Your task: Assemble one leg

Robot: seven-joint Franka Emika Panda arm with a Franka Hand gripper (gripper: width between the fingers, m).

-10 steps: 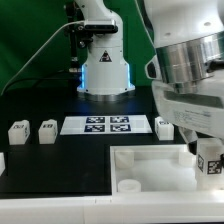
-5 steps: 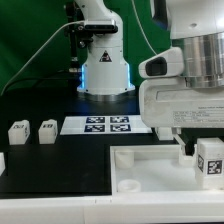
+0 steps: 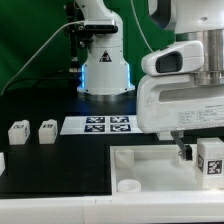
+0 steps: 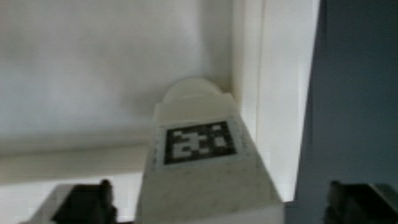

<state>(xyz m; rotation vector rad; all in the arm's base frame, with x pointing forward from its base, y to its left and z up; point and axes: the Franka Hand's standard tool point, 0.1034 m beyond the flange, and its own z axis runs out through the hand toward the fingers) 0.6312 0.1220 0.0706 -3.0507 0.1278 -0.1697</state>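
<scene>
The gripper [image 3: 200,152] is low at the exterior view's right, over the large white tray piece [image 3: 150,170] that lies on the black table [image 3: 60,165]. Between its fingers stands a leg [image 3: 211,160], a small white block with a black-and-white tag on its face. In this view one dark finger [image 3: 184,153] shows just beside the leg, on the side toward the exterior view's left; the other finger is hidden. In the wrist view the same leg [image 4: 205,150] runs away from the camera between the two dark fingertips [image 4: 89,200], and its far end reaches close to the white wall of the tray piece [image 4: 107,70]. The fingertips seem to stand a little apart from the leg's sides there, so I cannot tell if the gripper really clamps it or only surrounds it.

Two more legs [image 3: 18,132] [image 3: 47,132] lie on the table at the exterior view's left, near each other. The marker board [image 3: 108,125] lies flat between them and the gripper, in front of the white robot base [image 3: 104,60]
</scene>
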